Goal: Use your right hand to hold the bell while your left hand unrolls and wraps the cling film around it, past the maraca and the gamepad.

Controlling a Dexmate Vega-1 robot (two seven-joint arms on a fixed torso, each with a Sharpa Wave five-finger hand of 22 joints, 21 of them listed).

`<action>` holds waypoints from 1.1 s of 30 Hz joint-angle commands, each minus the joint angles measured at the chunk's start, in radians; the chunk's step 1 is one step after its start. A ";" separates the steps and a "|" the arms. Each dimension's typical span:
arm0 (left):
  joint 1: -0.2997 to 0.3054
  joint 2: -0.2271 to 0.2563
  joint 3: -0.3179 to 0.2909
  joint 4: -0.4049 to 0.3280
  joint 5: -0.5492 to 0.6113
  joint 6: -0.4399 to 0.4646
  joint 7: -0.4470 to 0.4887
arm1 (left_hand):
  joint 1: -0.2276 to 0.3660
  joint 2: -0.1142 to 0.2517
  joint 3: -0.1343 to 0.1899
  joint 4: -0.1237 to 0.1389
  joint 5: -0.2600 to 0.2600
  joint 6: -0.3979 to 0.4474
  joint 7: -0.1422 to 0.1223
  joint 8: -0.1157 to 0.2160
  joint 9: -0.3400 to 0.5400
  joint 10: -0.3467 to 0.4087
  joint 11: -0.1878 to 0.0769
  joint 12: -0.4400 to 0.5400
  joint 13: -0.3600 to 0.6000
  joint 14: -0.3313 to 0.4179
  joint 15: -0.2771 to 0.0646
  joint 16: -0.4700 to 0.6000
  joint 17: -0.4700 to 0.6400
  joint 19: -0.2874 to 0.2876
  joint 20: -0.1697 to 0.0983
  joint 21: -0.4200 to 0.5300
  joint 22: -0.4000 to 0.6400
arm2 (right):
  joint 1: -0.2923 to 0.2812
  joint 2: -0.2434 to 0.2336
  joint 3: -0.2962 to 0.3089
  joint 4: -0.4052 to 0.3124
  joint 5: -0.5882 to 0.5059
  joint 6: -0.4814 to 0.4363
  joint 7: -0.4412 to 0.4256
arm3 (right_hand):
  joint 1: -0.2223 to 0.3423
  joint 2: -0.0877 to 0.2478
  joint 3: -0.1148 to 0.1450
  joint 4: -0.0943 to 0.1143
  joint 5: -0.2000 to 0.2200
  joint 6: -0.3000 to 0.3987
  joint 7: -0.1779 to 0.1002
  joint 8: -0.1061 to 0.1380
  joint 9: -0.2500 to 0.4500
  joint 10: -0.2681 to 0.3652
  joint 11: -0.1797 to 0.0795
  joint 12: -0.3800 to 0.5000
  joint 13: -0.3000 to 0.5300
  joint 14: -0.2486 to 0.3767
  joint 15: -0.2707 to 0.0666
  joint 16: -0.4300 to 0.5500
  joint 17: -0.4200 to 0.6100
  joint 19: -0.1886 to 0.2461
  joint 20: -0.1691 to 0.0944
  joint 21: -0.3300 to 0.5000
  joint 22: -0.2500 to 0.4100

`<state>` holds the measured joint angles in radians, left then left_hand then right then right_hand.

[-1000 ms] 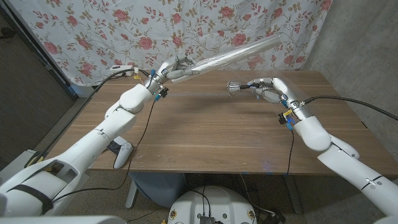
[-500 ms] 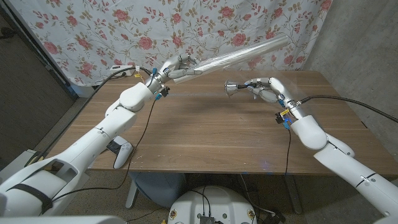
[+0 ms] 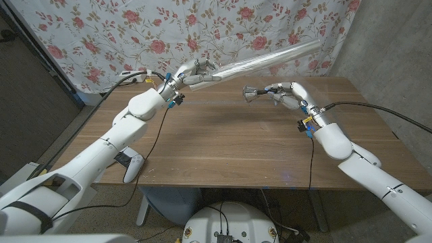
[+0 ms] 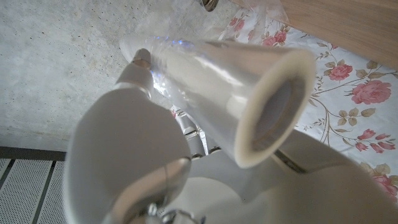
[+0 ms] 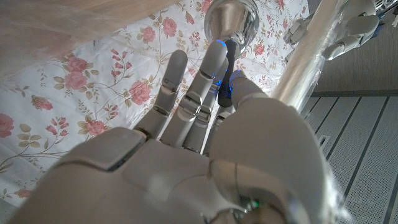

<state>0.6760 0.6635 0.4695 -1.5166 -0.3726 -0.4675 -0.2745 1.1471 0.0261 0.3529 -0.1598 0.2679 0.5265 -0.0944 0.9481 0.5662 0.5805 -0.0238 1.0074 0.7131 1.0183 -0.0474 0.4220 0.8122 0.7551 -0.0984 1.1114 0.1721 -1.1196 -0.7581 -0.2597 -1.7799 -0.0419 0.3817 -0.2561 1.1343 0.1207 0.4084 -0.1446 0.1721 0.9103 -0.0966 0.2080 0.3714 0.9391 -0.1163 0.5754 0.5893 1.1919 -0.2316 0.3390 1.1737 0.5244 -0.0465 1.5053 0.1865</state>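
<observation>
**Left hand lifts the film roll, right hand holds the bell aloft**

The left hand (image 3: pixel 191 73), at about eleven o'clock over the table (image 3: pixel 223 148), has its fingers wrapped around one end of the cling film roll (image 3: pixel 266 59), which slants up toward one o'clock, clear of the wood. In the left wrist view the roll's open core end (image 4: pixel 273 118) faces the camera. The film looks light and limp, prone to clinging to itself, so the stiff tube is probably the safest place to grip.

Further right, the right hand (image 3: pixel 287 95) pinches the bell (image 3: pixel 250 94) by its dark handle (image 5: pixel 229 55), mouth pointing toward nine o'clock, held above the table near the roll. The polished metal likely slips easily; the handle seems the surer hold.

The gamepad (image 3: pixel 132 165) lies at the table's seven o'clock edge.
</observation>
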 commanded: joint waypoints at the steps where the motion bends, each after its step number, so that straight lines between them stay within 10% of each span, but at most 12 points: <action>1: 0.010 0.014 -0.003 -0.034 -0.030 0.011 -0.037 | 0.074 0.081 0.095 -0.006 0.018 0.002 0.007 0.000 0.184 0.116 -0.124 0.007 0.305 0.150 -0.173 -0.003 0.003 -0.010 -0.001 0.007 0.003 | 0.020 0.000 -0.007 0.012 0.003 0.003 -0.001 | -0.008 0.002 0.006 -0.001 0.008 0.004 -0.002 -0.002 0.002 0.005 -0.002 -0.005 0.002 0.007 0.003 -0.002 0.002 -0.003 -0.154 0.004 0.001; 33: -0.007 0.047 0.047 -0.044 -0.070 0.046 -0.204 | 0.076 0.088 0.108 -0.007 -0.013 0.027 0.029 -0.037 0.158 0.101 -0.118 -0.003 0.308 0.122 -0.170 -0.018 0.015 -0.034 0.008 0.017 0.004 | 0.104 0.040 -0.057 0.113 0.053 0.011 0.022 | -0.007 0.001 0.008 -0.001 0.008 0.004 -0.001 -0.003 0.002 0.004 -0.004 -0.008 0.005 0.007 0.003 -0.002 0.004 -0.003 -0.154 0.004 0.001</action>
<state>0.6769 0.6977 0.4936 -1.5573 -0.4270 -0.4340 -0.4087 1.1403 0.0330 0.3529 -0.1598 0.2619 0.5500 -0.0676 0.9154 0.6247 0.5752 -0.0290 1.0036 0.7435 1.0218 -0.0509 0.4100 0.8219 0.7266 -0.0874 1.1191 0.1749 -1.0630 -0.7351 -0.2928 -1.7223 -0.0172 0.3860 -0.2571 1.1356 0.1195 0.4083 -0.1446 0.1720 0.9103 -0.0966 0.2080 0.3714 0.9407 -0.1143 0.5682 0.5911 1.1919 -0.2316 0.3391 1.1734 0.5244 -0.0465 1.5053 0.1865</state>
